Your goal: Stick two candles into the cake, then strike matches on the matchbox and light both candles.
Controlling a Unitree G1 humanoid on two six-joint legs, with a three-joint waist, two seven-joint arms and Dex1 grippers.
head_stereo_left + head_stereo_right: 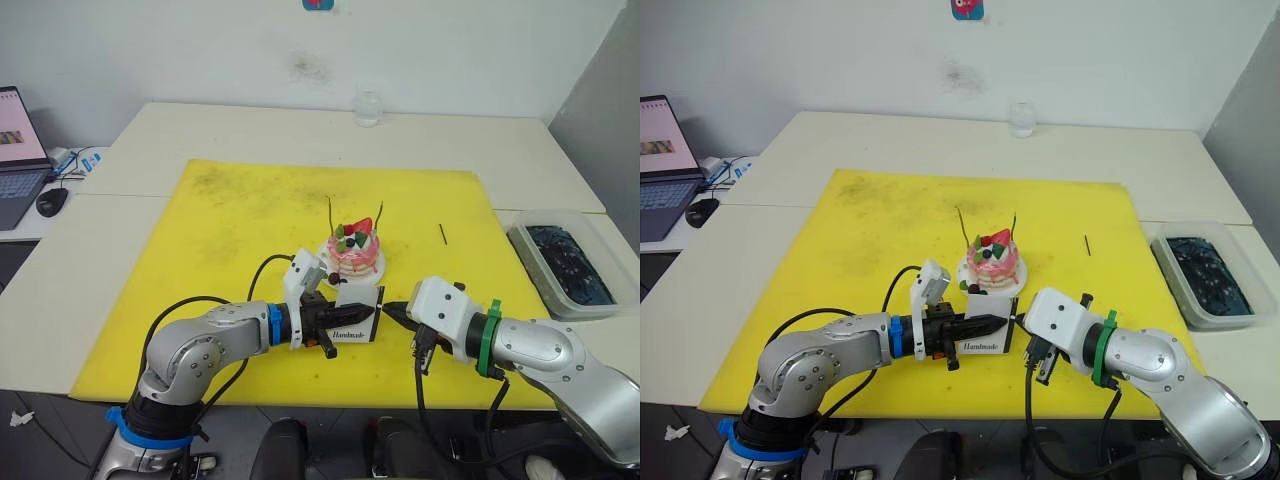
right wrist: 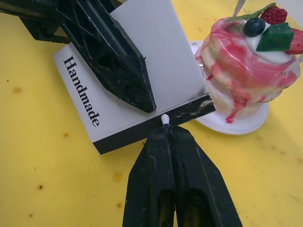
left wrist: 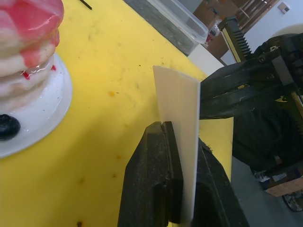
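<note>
Yellow mat (image 1: 240, 230) carries cake (image 1: 356, 250), both candles (image 1: 331, 212) planted. Matchbox (image 2: 137, 90), light and stiff, is clamped flat-faced by left gripper (image 1: 345, 318). Thin, snappable match (image 2: 165, 119) is pinched near its white head by right gripper (image 2: 166, 130), pressed to the black strip.

Cake (image 1: 356, 252) mid-mat (image 1: 230, 220), two candles (image 1: 331, 213) standing in it; matchbox (image 1: 356, 318) just in front; spare match (image 1: 442, 234) to right; tub (image 1: 560, 262) off mat, further right.
</note>
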